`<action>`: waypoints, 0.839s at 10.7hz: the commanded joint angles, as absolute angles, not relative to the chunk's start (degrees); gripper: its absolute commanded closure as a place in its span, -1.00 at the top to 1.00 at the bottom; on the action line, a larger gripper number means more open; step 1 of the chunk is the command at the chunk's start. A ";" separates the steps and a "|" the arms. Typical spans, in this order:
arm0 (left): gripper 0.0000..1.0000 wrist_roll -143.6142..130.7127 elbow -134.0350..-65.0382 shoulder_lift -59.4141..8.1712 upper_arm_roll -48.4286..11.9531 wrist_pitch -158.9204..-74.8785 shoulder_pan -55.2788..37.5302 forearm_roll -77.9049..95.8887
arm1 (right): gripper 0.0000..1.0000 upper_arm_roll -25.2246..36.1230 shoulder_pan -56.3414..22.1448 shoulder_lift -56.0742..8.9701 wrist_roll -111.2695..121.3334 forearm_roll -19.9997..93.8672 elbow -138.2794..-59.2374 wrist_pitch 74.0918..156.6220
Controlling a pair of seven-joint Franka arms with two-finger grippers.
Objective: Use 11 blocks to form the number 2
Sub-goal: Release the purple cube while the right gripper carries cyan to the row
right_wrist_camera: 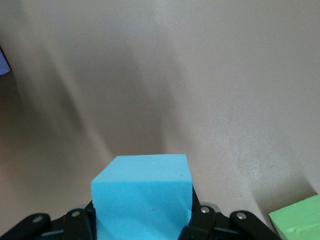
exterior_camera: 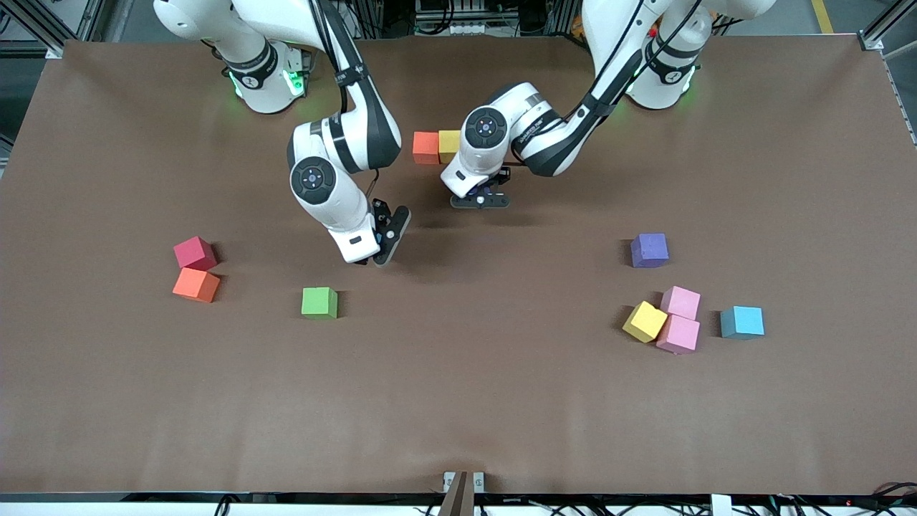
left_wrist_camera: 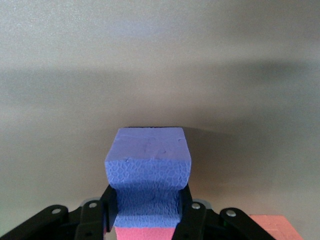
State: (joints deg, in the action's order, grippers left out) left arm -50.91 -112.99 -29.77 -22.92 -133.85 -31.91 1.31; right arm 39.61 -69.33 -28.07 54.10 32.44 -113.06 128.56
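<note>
Under left gripper [left_wrist_camera: 147, 220], purple block [left_wrist_camera: 148, 172] squeezed, pink block [left_wrist_camera: 145, 233] mostly hidden

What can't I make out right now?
- Front view: purple block, hidden under the left gripper; light blue block, hidden under the right gripper.
- Left wrist view: reddish block, mostly covered by the purple block.
- Right wrist view: green block, cut by the edge.
</note>
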 commanded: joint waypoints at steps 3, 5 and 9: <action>0.20 -52.56 -113.03 -30.06 -22.59 -134.47 -32.43 0.00 | -0.65 39.46 -68.82 -27.60 55.02 31.64 -113.12 128.58; 1.00 -52.21 -113.03 -30.23 -22.59 -134.47 -32.43 -0.09 | -0.65 39.46 -68.82 -27.60 55.02 31.64 -113.29 128.67; 1.00 -52.56 -113.03 -29.62 -22.50 -134.21 -32.34 -0.09 | -0.65 39.29 -69.17 -27.60 56.94 31.99 -113.47 128.67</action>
State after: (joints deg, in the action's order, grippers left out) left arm -50.93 -112.96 -30.19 -22.91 -133.86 -31.91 1.30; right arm 39.57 -69.26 -28.09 55.17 32.44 -113.14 128.56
